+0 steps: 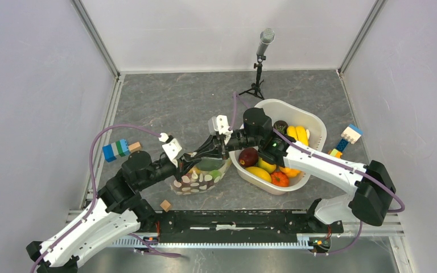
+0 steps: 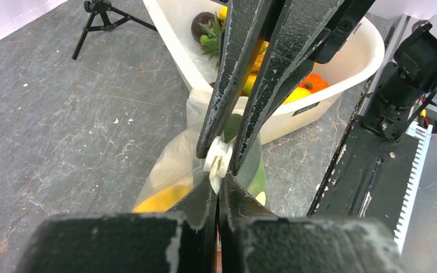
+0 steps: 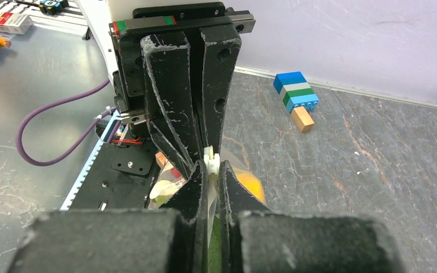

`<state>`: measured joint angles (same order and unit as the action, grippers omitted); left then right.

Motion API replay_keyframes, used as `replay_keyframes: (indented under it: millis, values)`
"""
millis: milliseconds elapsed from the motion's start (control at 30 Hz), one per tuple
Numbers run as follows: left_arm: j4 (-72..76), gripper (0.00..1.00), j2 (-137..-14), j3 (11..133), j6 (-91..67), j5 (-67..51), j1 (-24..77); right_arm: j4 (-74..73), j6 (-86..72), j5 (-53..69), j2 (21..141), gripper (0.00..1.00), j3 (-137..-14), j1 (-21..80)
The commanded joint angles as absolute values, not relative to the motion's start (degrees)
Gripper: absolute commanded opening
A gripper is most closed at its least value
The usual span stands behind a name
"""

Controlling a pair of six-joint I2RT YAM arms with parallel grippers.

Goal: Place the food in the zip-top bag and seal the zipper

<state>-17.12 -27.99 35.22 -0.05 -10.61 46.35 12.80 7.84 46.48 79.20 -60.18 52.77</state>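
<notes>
Top external view: the clear dotted zip-top bag [image 1: 196, 181] stands just left of the white plastic basket [image 1: 317, 126], with green and yellow toy food inside it. More toy fruit [image 1: 279, 178] lies in the basket. The left gripper [image 2: 216, 187] and right gripper [image 3: 209, 170] meet tip to tip above the bag on the basket's left side. Each is pinched on the same spot of the narrow white zipper strip [image 2: 218, 161]. Neither arm is nearer, as both are in contact. The fingers cover the strip's long axis, so its direction cannot be told. Judgement: sealing requires one gripper to anchor while the other draws along the strip, away from the shared point.
</notes>
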Motion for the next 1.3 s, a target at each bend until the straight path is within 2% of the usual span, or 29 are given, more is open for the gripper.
replay_keyframes:
  millis: [0, 367, 1267]
  values:
    - [-12.89, 0.02, -26.37, 36.89, 1.41, -9.54, 46.49, 11.03, 9.97, 44.29, 78.12, 0.01, -60.32, 52.72]
    - [-15.52, 0.02, -20.01, 37.28, 1.8, -5.88, 46.49, 4.54, 13.84, 41.14, 77.64, 0.0, -60.53, 50.72]
    - [-25.44, 0.02, -6.84, 41.52, 5.68, 10.11, 46.49, 3.78, 14.16, 37.82, 73.29, 0.0, -55.55, 48.45]
